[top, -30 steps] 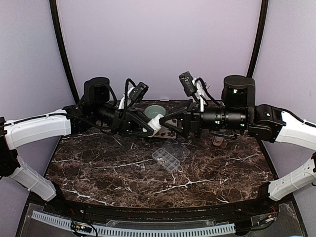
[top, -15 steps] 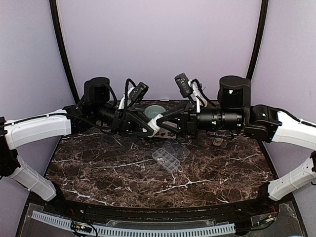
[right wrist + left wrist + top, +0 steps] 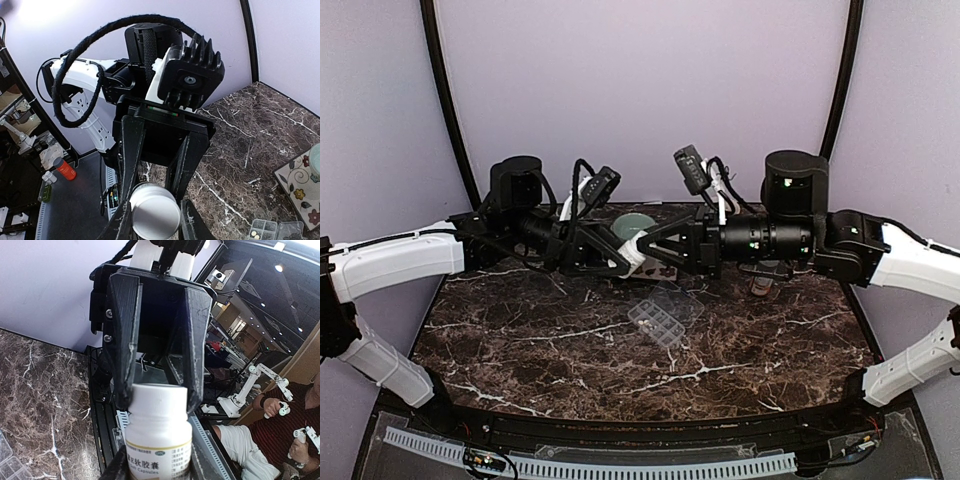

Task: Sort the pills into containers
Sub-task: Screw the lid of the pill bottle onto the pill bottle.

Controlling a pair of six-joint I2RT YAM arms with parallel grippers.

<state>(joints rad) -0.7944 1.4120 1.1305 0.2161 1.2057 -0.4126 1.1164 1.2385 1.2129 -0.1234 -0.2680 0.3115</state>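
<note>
Your right end effector (image 3: 156,222) is clamped on the round white cap (image 3: 159,397) of a small white labelled bottle (image 3: 158,442) — your left end effector (image 3: 158,468) grips its body, cut off below. The clear plastic pill box (image 3: 658,322) sits apart on the dark marble counter (image 3: 520,340); its pills (image 3: 255,233) are barely-visible pale specks.

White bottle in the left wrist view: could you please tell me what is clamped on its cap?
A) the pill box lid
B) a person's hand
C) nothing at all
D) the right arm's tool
D: the right tool closes from both sides on the cap of the white bottle, while the left tool holds the bottle's body.
</note>
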